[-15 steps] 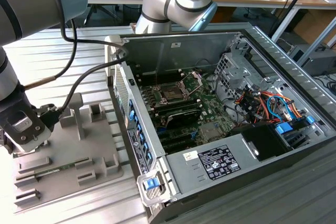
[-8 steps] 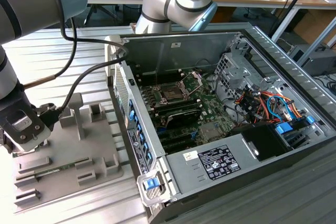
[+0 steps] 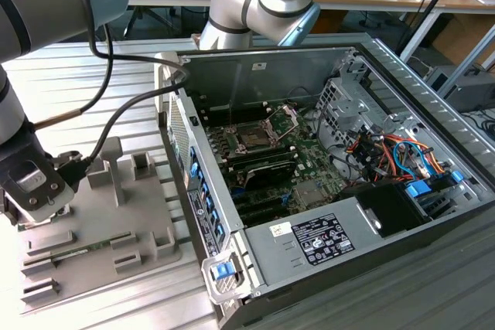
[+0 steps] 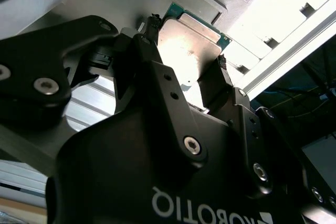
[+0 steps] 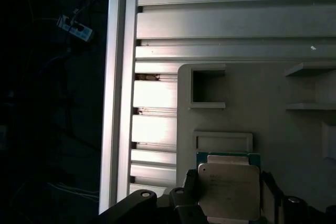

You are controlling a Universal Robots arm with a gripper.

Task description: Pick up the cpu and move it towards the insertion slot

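**Grasp of the chip at the parts tray.** At the exterior view's left, the robot arm (image 3: 46, 5) reaches down over the grey tray (image 3: 131, 222). The tray lies on the ribbed aluminium table (image 3: 93, 67), just beside the open computer case (image 3: 255, 75). In both wrist views the jaws are drawn in onto the cpu (image 4: 191, 43) (image 5: 228, 190). One black finger (image 4: 152, 45) bears against one edge of the chip and the opposite finger (image 4: 223, 77) against the other. The pale metal top and its green rim lie between them. The chip sits over the tray's flat grey surface, near the edge that borders the table's slats. Whether it has cleared the tray cannot be told. The insertion slot (image 3: 257, 135) lies inside the case on the green circuit board, with its silver frame (image 3: 288, 117) tipped up on the far side. It is well apart from the chip, toward the exterior view's right. A thin green memory stick (image 3: 77, 251) rests in a near groove of the tray.
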